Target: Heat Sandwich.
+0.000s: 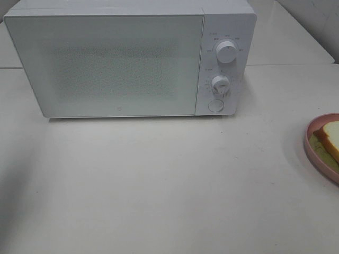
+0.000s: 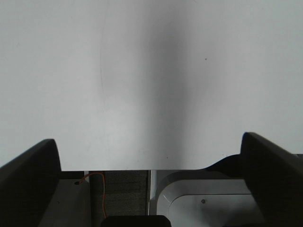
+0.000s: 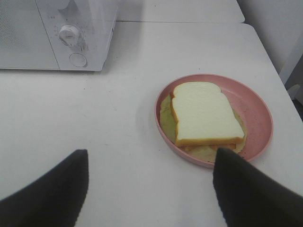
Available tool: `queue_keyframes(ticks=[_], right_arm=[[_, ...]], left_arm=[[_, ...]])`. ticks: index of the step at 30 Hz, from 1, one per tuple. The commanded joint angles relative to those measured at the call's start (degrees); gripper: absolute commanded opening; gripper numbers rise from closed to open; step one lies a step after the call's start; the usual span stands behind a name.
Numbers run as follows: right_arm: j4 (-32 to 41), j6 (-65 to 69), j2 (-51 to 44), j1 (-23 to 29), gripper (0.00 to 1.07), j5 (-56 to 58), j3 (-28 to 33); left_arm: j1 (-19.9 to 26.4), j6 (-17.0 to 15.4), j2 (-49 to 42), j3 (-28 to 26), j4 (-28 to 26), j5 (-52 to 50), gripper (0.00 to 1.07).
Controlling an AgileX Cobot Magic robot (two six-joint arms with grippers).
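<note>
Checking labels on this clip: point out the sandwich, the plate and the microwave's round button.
sandwich (image 3: pixel 204 113), right wrist view, middle of the top bread slice.
plate (image 3: pixel 258 111), right wrist view, bare pink inside beside the bread.
button (image 1: pixel 215 105), exterior high view, centre of the button.

White microwave (image 1: pixel 122 63), pink plate (image 3: pixel 255 106), white-bread sandwich (image 3: pixel 203 113)
</note>
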Motion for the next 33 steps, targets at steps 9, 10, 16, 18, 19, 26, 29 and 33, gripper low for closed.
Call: queue_keyframes(ticks=[9, 10, 16, 18, 19, 26, 29, 33], right_arm=[[-0.3, 0.0, -1.5, -0.2, 0.71, -0.2, 0.1], [-0.3, 0.0, -1.5, -0.2, 0.71, -0.2, 0.1], [-0.3, 0.0, -1.5, -0.2, 0.71, -0.2, 0.1], [-0.3, 0.0, -1.5, -0.2, 0.71, -0.2, 0.1], [-0.3, 0.0, -1.5, -0.2, 0.71, -0.2, 0.1], [-0.3, 0.0, -1.5, -0.2, 0.71, -0.2, 0.1], [-0.3, 0.0, -1.5, -0.2, 0.71, -0.2, 0.1], [-0.3, 0.0, -1.5, -0.2, 0.71, -0.2, 0.1]], left_arm=[[0.2, 0.2, -17.9, 13.8, 0.9, -2.2, 0.98], [0.2, 0.2, -19.4, 14.4, 0.9, -2.3, 0.98], [0.2, 0.2, -31.9, 19.1, 1.0, -3.1, 0.98], [0.2, 0.2, -36.1, 20.5, 1.0, -3.6, 0.98], [0.2, 0.2, -38.5, 21.2, 1.0, -4.2, 0.98], [0.2, -0.3, -54.8, 24.2, 1.1, -6.2, 0.98], [0.2, -0.3, -58.3, 24.2, 1.1, -6.2, 0.98], [0.2, 0.0, -63.7, 24.2, 1.1, -6.2, 0.98]])
